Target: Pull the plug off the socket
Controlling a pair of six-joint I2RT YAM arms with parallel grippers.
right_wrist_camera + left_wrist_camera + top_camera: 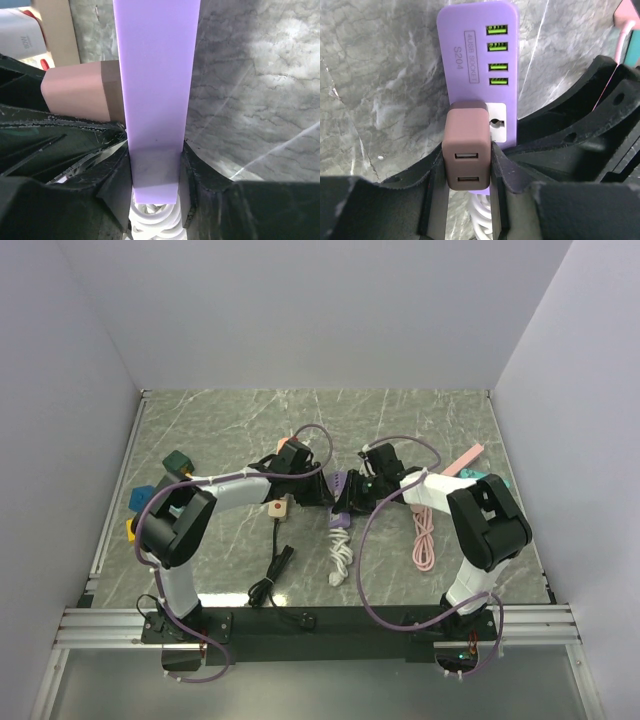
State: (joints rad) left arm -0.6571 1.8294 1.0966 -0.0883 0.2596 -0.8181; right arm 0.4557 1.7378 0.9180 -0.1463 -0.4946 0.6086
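Gripping the plug [466, 145] between closed left fingers [434, 200], right fingers [119, 192] clamped on the socket [156, 75]

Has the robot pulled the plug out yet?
Not yet. Done: both grippers have their holds. The left gripper is shut on the brown plug, and the right gripper is shut on the end of the purple power strip. In hand: the plug sits flush against the strip, so nothing has come apart. Left to do: pull the plug out while the strip is held.

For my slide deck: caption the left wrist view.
Left end effector grips brown plug seated in purple socket strip.
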